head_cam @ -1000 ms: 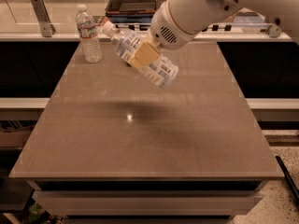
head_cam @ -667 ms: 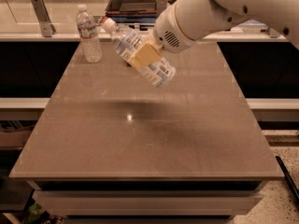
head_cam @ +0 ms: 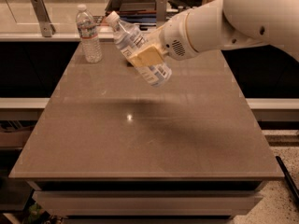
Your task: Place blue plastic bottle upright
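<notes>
The blue plastic bottle (head_cam: 138, 49) is clear with a white cap and a pale blue-and-white label. It hangs tilted above the brown table (head_cam: 145, 125), cap up and to the left, base down and to the right. My gripper (head_cam: 145, 55) is shut on the bottle's middle, with a tan finger pad (head_cam: 148, 55) across its label. The white arm reaches in from the upper right. The bottle's shadow lies on the tabletop below it.
A slimmer ribbed clear bottle (head_cam: 88, 33) with a red-and-white label stands upright at the table's back left. A counter behind holds a metal bracket (head_cam: 42, 15) and a dark tray (head_cam: 138, 3). The floor shows at the lower right.
The arm has turned its wrist, with the gripper staying about in place. The held bottle has turned a little more upright, its cap higher than before.
</notes>
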`<state>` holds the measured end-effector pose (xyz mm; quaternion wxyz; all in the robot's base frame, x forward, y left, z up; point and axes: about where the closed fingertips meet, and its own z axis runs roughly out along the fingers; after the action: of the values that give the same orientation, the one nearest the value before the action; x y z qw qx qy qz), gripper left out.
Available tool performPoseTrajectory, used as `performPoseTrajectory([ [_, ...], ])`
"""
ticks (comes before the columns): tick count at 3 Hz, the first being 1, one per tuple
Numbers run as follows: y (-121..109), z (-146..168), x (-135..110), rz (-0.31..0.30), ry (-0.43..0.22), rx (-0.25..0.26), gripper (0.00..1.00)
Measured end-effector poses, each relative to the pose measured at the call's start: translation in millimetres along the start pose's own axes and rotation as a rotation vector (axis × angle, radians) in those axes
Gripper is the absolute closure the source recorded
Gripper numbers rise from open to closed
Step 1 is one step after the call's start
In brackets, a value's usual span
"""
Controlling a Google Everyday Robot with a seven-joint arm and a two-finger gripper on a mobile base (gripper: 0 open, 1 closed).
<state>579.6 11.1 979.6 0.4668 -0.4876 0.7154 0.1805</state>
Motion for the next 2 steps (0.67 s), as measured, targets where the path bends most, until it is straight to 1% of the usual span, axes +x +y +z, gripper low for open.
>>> performPoseTrajectory([
  [1,2.5,-3.4,1.4,0.002,-0.087,0.022,1.0],
  [2,5.7,-5.8,4.8,0.013,-0.151,0.037,1.0],
])
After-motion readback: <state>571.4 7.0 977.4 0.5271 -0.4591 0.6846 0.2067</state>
